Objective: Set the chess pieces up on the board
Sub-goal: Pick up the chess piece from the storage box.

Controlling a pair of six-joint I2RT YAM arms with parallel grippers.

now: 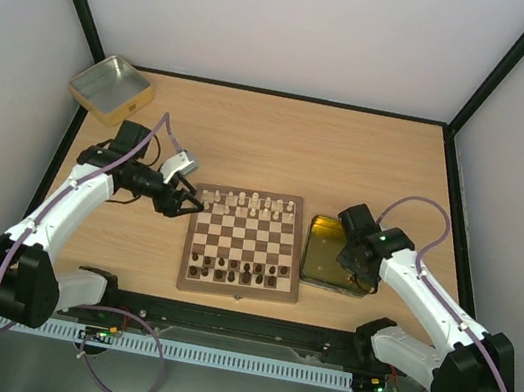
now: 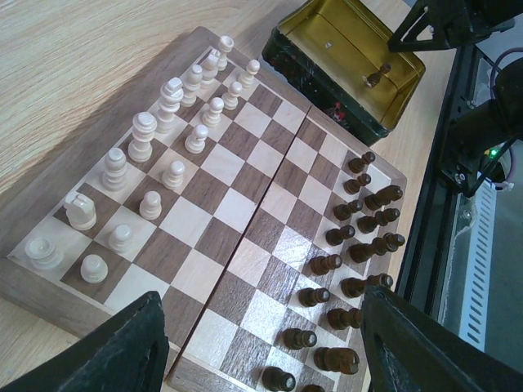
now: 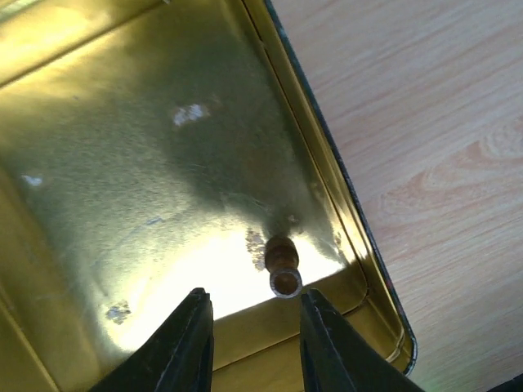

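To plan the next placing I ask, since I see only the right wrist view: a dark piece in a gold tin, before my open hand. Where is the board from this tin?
Observer: The board lies close beside the tin, on its left.
Operator: Is anything above it?
Observer: The left hand hovers open and empty at its left edge.
Operator: Which rows hold my colour?
Observer: The dark pieces stand in the two near rows, the cream pieces in the far rows.
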